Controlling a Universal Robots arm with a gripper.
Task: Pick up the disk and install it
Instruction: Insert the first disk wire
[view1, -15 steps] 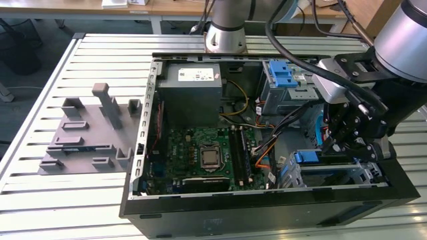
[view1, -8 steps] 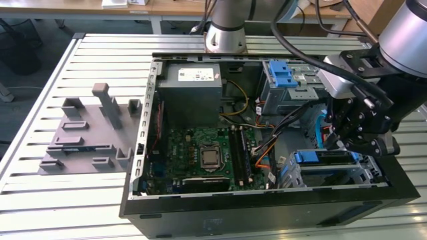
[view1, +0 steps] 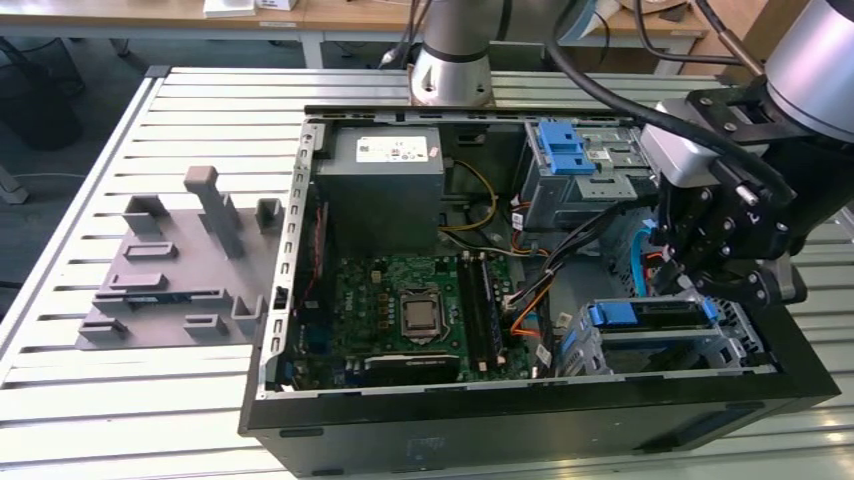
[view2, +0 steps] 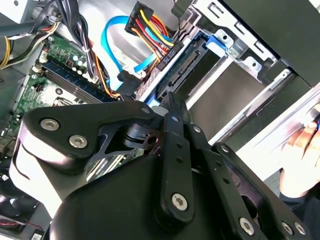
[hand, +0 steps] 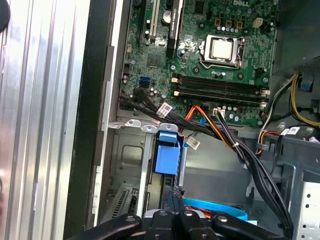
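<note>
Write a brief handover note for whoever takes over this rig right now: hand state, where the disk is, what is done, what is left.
Hand: shut, holding nothing, just above the drive cage of the open black computer case.
Flat silver disk with blue plastic rails: in a slot of the metal drive cage, right beneath the hand.
Done: pickup and placing, apparently.
Left: cannot tell whether the disk is fully seated.
</note>
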